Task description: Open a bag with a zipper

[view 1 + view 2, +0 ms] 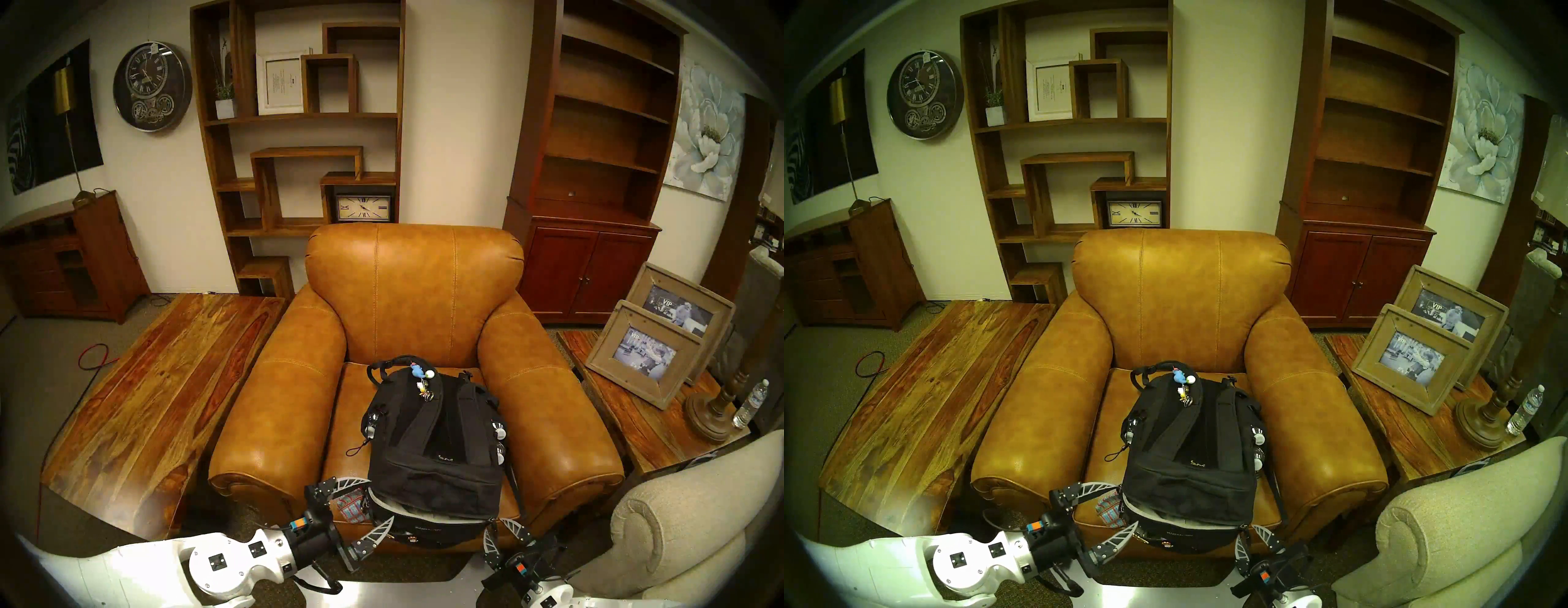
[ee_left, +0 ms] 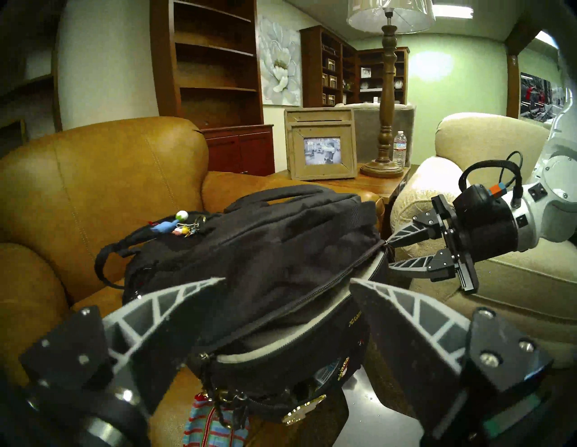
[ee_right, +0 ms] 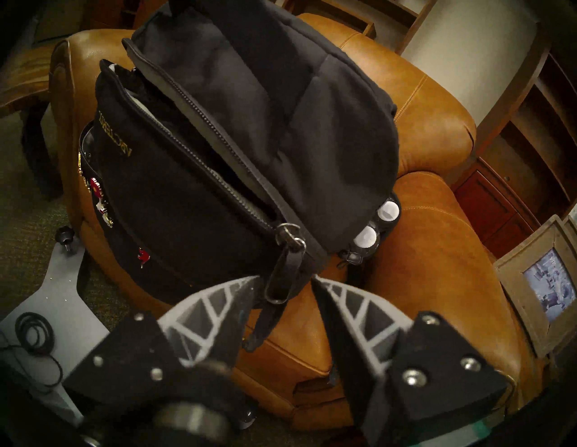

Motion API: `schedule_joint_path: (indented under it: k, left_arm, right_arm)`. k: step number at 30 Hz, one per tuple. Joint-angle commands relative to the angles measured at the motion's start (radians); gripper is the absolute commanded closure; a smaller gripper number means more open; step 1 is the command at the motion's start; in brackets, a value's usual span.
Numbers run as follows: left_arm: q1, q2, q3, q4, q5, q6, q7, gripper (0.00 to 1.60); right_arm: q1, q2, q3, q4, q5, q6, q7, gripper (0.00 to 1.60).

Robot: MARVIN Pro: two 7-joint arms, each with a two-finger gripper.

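The black backpack [image 1: 428,441] lies flat on the seat of the tan leather armchair [image 1: 415,297], straps up, its bottom end hanging just over the seat's front edge at 6 o'clock in the head view. Its main zipper [image 3: 218,149] gapes along the near end, grey lining showing between the parted teeth. The metal pull tab [image 3: 288,238] sits at the zipper's right end, its strap dangling.

The left gripper [image 1: 369,507] stands released, fingers spread wide at the bag's 7 o'clock corner, one above and one below the opening, grasping nothing. The right gripper [image 1: 498,536] at 5 o'clock is also unclenched, its fingers apart just beside the dangling pull strap, not touching it.

A red-blue plaid pouch [image 1: 350,505] hangs at the bag's left corner; colourful charms [image 1: 422,380] rest at 12 o'clock
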Motion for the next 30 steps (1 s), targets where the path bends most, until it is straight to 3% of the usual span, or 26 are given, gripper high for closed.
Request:
schedule_joint_path:
  k: [1,3,5,9,10,13,16,30]
  left_arm:
    - [0.103,0.112,-0.030,-0.045,-0.031,-0.102,0.045,0.16]
    - [0.111,0.129,-0.024,-0.047,-0.036,-0.124,0.059,0.17]
    - [0.119,0.132,-0.022,-0.042,-0.036,-0.137,0.066,0.18]
    - [0.123,0.132,-0.017,-0.035,-0.036,-0.150,0.072,0.19]
    - [0.125,0.130,-0.015,-0.031,-0.036,-0.154,0.074,0.19]
    - [0.128,0.126,-0.010,-0.020,-0.035,-0.163,0.076,0.20]
    - [0.134,0.128,-0.006,-0.014,-0.037,-0.167,0.080,0.20]
    - [0.132,0.117,0.017,-0.001,-0.035,-0.167,0.081,0.10]
  right_arm:
    - [0.020,-0.018,-0.003,-0.003,-0.004,-0.015,0.015,0.83]
    - [0.013,-0.012,-0.001,-0.007,-0.005,-0.015,0.011,0.86]
    - [0.001,-0.002,0.001,-0.017,-0.006,-0.010,0.000,1.02]
    - [-0.011,0.008,0.007,-0.023,-0.005,-0.014,-0.012,1.02]
    - [-0.014,0.011,0.009,-0.026,-0.006,-0.013,-0.018,1.19]
    - [-0.024,0.023,0.014,-0.037,-0.005,-0.015,-0.027,1.27]
    - [-0.030,0.032,0.017,-0.046,-0.011,-0.012,-0.034,1.59]
    - [-0.076,0.099,0.052,-0.096,-0.005,0.006,-0.068,1.60]
